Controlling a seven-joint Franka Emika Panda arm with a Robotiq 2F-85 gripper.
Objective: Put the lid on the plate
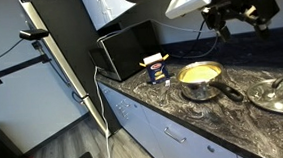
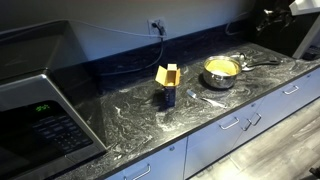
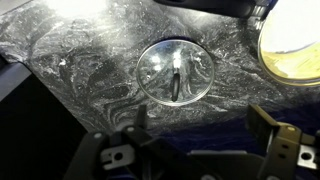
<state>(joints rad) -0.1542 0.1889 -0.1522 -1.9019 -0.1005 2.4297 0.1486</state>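
Marbled counter (image 3: 60,70) bears lid (image 3: 176,72) near pan (image 3: 295,45); hand (image 3: 197,142) hangs released above lid.

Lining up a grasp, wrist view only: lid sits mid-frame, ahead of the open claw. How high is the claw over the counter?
Observer: High. In an exterior view the claw hangs well above the counter, clear of the lid.
Operator: Where does the pan's handle point?
Observer: The pan has its black handle angled toward the lid's side and the counter's front edge, stopping short of the lid.
Operator: Anything else near the pan?
Observer: A blue and yellow box stands upright on the pan's far side from the lid, apart from it.
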